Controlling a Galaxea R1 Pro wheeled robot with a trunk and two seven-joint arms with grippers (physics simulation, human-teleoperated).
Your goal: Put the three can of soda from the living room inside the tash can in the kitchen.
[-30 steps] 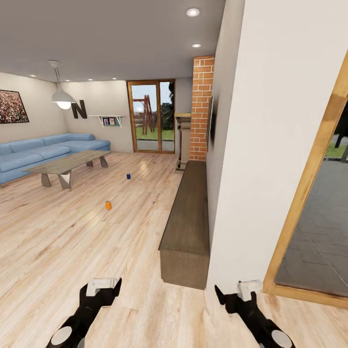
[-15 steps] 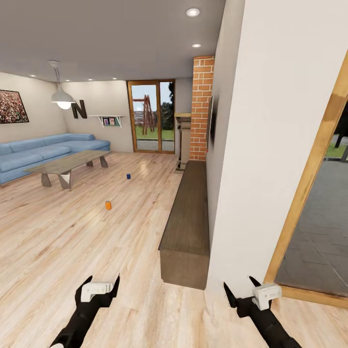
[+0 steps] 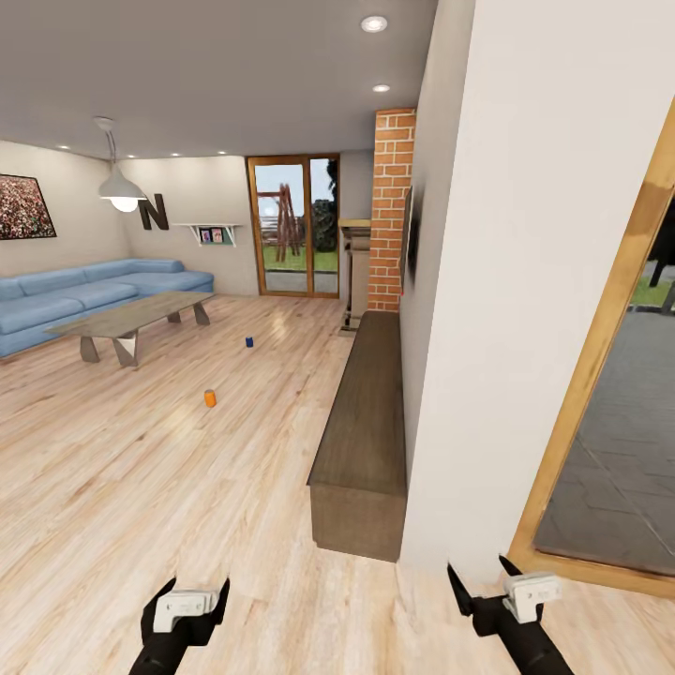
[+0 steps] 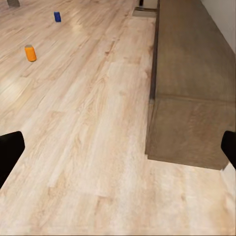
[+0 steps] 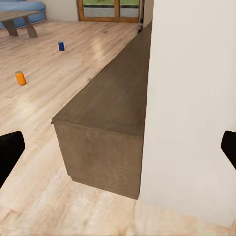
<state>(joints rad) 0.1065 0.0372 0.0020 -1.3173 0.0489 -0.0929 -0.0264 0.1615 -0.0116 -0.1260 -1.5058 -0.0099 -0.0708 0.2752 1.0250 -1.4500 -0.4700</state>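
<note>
Orange can (image 3: 210,398) and blue can (image 3: 249,342) on floor, far left, well apart. Both jaws open, empty. Risks: base clipping wooden bench (image 3: 361,441) or wall corner (image 3: 441,469); nudged cans rolling.

Glossy light wood plank floor (image 3: 141,469), reflecting light near the glass door (image 3: 293,225). Matt dark wood bench (image 3: 364,431) beside it. Rough red brick chimney (image 3: 392,206). Smooth matt white wall (image 3: 534,234).

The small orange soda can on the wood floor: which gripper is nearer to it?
Left. The left gripper sits nearly straight below the small orange soda can in the head view; the right gripper is low, well off to the can's right.
</note>
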